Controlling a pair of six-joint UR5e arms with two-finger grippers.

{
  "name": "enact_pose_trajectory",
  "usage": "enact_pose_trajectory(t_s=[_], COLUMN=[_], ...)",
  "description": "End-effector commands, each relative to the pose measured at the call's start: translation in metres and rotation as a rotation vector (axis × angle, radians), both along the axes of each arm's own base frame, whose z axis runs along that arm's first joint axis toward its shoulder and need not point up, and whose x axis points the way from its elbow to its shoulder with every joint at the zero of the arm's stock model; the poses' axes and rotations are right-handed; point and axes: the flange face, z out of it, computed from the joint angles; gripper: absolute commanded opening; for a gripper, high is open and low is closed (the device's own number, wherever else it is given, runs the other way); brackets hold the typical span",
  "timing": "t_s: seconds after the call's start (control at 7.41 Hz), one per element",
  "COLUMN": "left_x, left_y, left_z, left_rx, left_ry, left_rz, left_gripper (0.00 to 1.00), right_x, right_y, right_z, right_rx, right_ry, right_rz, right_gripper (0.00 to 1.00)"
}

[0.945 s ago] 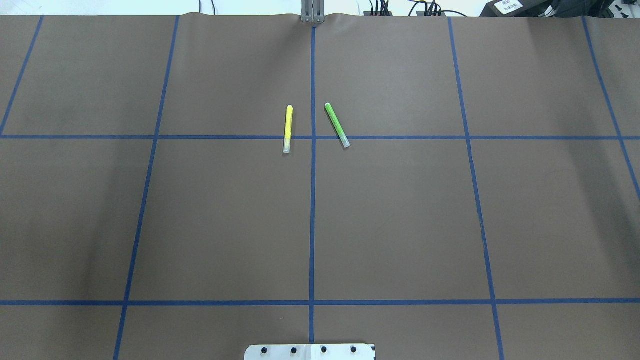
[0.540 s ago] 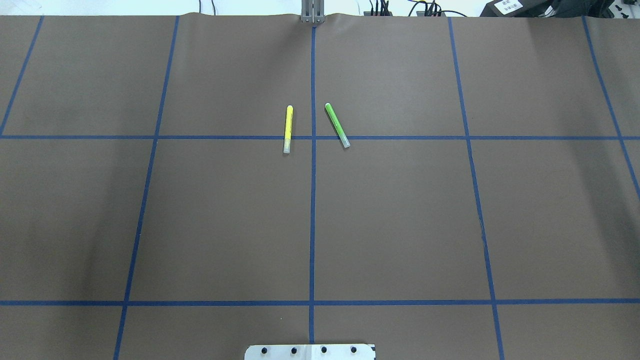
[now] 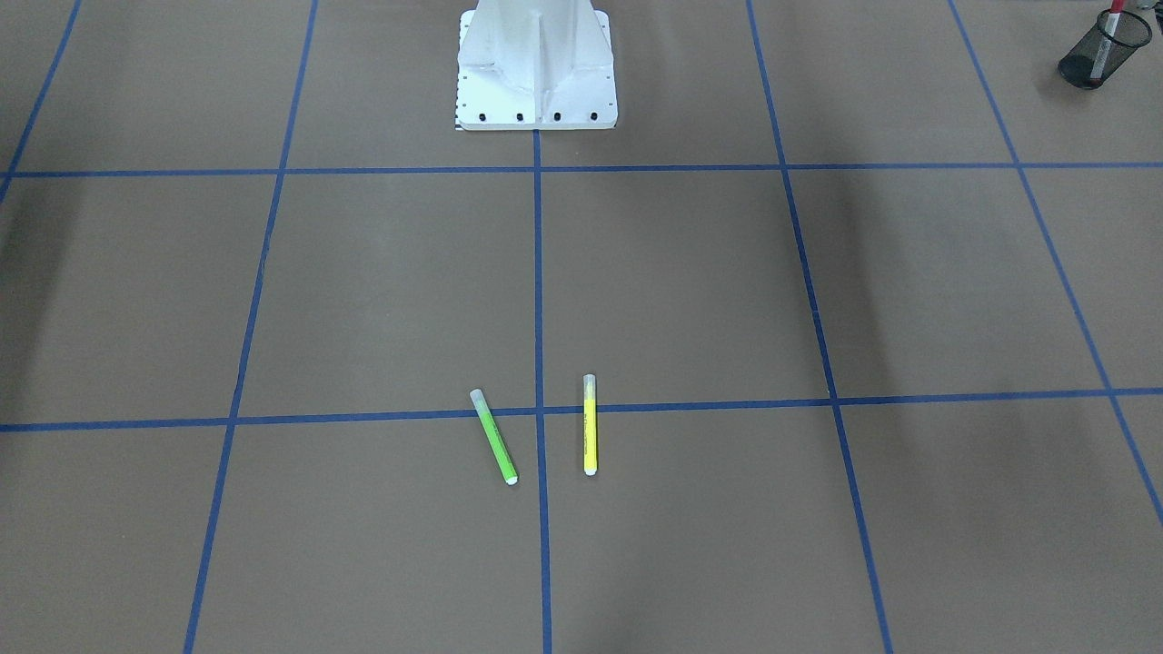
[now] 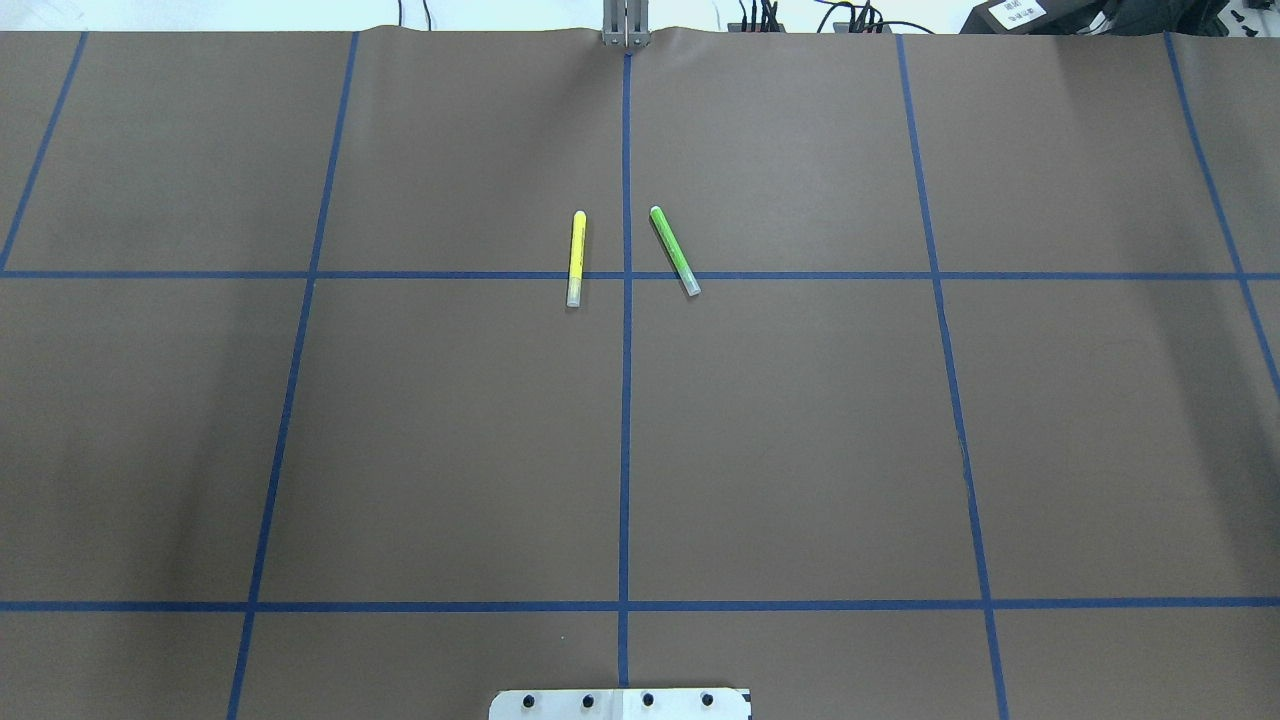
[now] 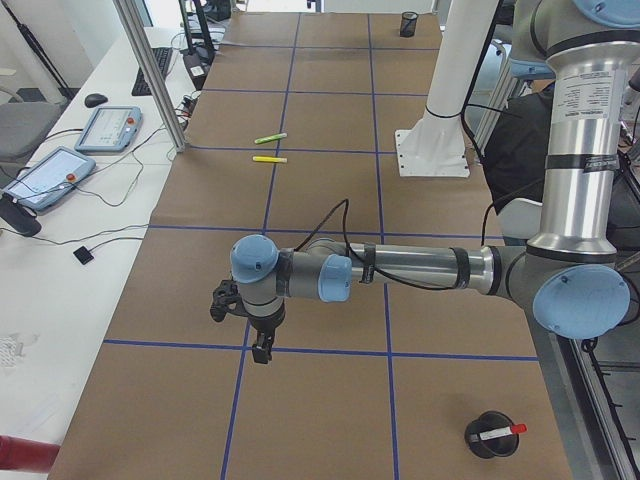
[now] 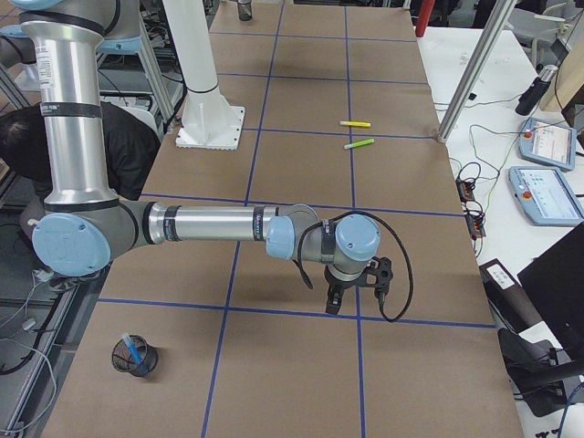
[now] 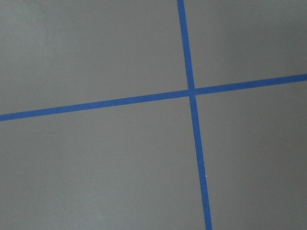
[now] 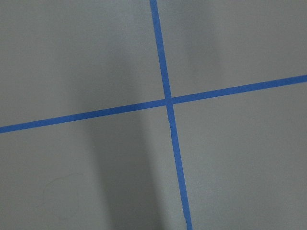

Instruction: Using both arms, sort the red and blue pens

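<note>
Both end effectors are fully open, though they only show up in the two side cams. The left end effector [image 5: 262,352] hangs pointing down over bare paper near the tabletop's left end, right by a tape crossing. The right end effector [image 6: 333,301] does the same near the right end, and both wrist cams just see a blue tape cross. The red pen [image 5: 500,432] leans in the left cup [image 5: 475,443] by the robot-side left corner, and the blue pen [image 6: 133,347] is in the right cup [image 6: 119,361] by the robot-side right corner. The yellow highlighter [image 4: 576,258] and green highlighter [image 4: 674,250] lie mid-tabletop toward the far edge, either side of the centre tape line, not touching. The surface is brown paper with a blue tape grid [image 4: 625,420]. The white robot base [image 3: 536,68] sits at the near edge, with teach pendants [image 5: 50,175] beyond the far edge.
</note>
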Motion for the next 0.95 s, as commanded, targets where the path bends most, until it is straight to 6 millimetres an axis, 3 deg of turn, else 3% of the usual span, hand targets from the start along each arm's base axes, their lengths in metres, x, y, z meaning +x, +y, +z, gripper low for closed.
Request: enact_pose_trajectory(t_s=[0.0, 0.14, 0.81], left_x=[0.0, 0.0, 0.0], left_y=[-0.003, -0.004, -0.001], left_z=[-0.006, -0.006, -0.006], left_rx=[0.014, 0.016, 0.014], left_ry=[0.0, 0.0, 0.0], left_rz=[0.002, 0.002, 0.002], left_gripper=[1.0, 1.0, 1.0], right_x=[0.0, 0.0, 0.001], right_y=[0.001, 0.0, 0.002], right_z=[-0.004, -0.014, -0.013], right_rx=[0.009, 0.03, 0.029], right_ry=[0.0, 0.0, 0.007], right_rz=[0.0, 0.0, 0.0], right_gripper=[1.0, 1.0, 1.0])
